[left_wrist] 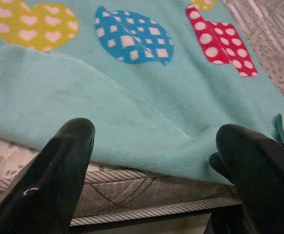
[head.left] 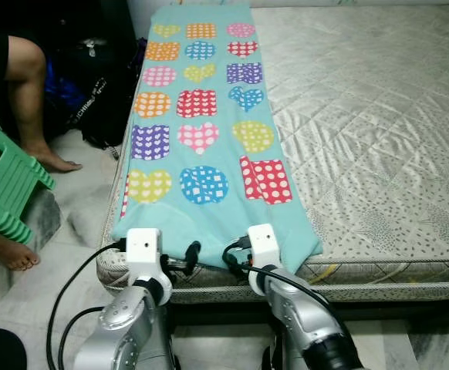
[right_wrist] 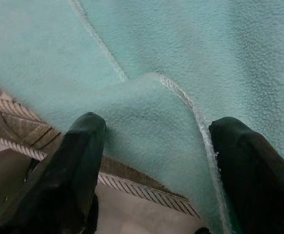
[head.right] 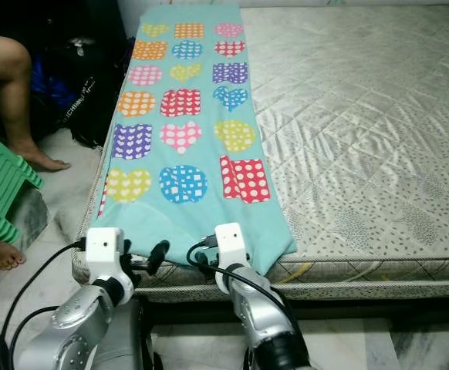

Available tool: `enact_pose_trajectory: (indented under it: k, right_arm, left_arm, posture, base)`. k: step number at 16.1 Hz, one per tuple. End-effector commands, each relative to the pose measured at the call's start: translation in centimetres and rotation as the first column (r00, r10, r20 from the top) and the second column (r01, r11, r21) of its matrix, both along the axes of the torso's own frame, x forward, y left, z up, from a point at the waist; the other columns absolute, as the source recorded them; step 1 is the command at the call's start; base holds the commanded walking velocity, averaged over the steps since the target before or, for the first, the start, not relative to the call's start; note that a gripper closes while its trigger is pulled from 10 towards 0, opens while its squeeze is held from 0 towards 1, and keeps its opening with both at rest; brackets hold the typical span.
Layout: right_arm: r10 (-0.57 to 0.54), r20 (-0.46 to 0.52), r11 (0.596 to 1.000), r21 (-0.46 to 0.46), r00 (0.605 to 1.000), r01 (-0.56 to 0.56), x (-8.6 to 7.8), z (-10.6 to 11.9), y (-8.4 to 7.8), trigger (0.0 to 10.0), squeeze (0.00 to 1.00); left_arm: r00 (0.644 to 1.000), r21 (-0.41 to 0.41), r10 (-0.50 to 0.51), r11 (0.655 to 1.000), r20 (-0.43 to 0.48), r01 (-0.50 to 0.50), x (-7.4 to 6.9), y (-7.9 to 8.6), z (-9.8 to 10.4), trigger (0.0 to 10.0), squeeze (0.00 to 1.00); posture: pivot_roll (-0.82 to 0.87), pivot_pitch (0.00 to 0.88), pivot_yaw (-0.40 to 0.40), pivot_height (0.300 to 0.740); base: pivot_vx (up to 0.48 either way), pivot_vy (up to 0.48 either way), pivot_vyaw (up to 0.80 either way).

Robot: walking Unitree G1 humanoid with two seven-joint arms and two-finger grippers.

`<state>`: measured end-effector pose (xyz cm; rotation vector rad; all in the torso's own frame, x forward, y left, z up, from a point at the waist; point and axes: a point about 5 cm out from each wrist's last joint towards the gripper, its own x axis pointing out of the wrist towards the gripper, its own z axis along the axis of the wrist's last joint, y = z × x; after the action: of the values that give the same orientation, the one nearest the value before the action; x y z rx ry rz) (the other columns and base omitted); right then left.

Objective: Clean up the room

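Blanket (head.left: 209, 139) lies lengthwise on the mattress (head.left: 379, 139), its near hem overhanging. I see both the left gripper (left_wrist: 154, 168) and right gripper (right_wrist: 156, 161) spread, grasping nothing; a fold hides the hem's corner.

No readable text; white lettering on black bag (head.left: 86, 96) illegible

Teal heart-patterned blanket (head.left: 201, 123) along the mattress (head.left: 363, 116), both tools at its near hem.
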<state>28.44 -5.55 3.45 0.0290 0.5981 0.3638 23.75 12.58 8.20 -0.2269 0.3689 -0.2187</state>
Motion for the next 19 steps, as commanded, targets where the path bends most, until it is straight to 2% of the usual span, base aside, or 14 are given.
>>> enact_pose_trajectory:
  k: [1, 6, 7, 12, 17, 18, 19]
  right_arm:
    - [-0.016, -0.039, 0.999, 0.048, 0.999, 0.018, -0.7, -0.5, 1.8, 10.0, 1.0]
    - [-0.175, -0.052, 0.984, 0.002, 0.983, 0.175, 0.3, -0.9, 0.8, 10.0, 1.0]
    - [-0.201, -0.063, 0.98, -0.023, 0.978, 0.2, 0.4, -1.2, 0.3, 10.0, 1.0]
    - [-0.383, -0.086, 0.923, -0.08, 0.92, 0.377, 0.4, -2.1, -4.7, 10.0, 1.0]
    - [-0.456, -0.058, 0.889, -0.083, 0.888, 0.45, 0.8, -1.2, -6.9, 10.0, 1.0]
    - [-0.46, -0.053, 0.886, -0.093, 0.886, 0.454, 0.6, -1.0, -7.4, 10.0, 1.0]
    - [-0.449, -0.053, 0.891, -0.111, 0.892, 0.441, -0.4, -0.7, -8.5, 10.0, 1.0]
  left_arm:
    - [1.0, 0.005, -0.005, 1.0, -0.023, 0.005, -0.3, 0.3, -0.5, 10.0, 0.0]
    - [1.0, 0.014, -0.001, 1.0, -0.022, 0.001, 0.0, 0.4, -0.5, 10.0, 0.0]
    - [1.0, 0.017, 0.002, 1.0, -0.023, -0.001, 0.0, 0.5, -0.5, 10.0, 0.0]
    - [0.999, 0.016, 0.017, 1.0, -0.04, -0.016, -0.5, 0.7, -0.8, 10.0, 0.0]
    - [0.999, 0.018, 0.015, 1.0, -0.037, -0.014, -0.3, 0.8, -0.8, 10.0, 0.0]
    - [0.999, 0.021, 0.013, 1.0, -0.037, -0.013, -0.4, 0.9, -0.7, 10.0, 0.0]
    - [0.999, 0.024, 0.014, 1.0, -0.036, -0.013, -0.5, 1.1, -0.7, 10.0, 0.0]
  posture:
    - [0.02, 0.094, 0.029, 0.587]
    - [0.02, 0.088, 0.032, 0.587]
    - [0.02, 0.087, 0.032, 0.587]
    - [0.01, 0.084, 0.031, 0.587]
    - [0.01, 0.072, 0.036, 0.587]
    - [0.02, 0.07, 0.034, 0.587]
    - [0.02, 0.066, 0.03, 0.587]
  base:
    - [0.0, 0.0, 0.0]
    - [0.0, 0.0, 0.0]
    - [0.0, 0.0, 0.0]
    - [0.0, 0.0, 0.0]
    - [0.0, 0.0, 0.0]
    - [0.0, 0.0, 0.0]
    - [0.0, 0.0, 0.0]
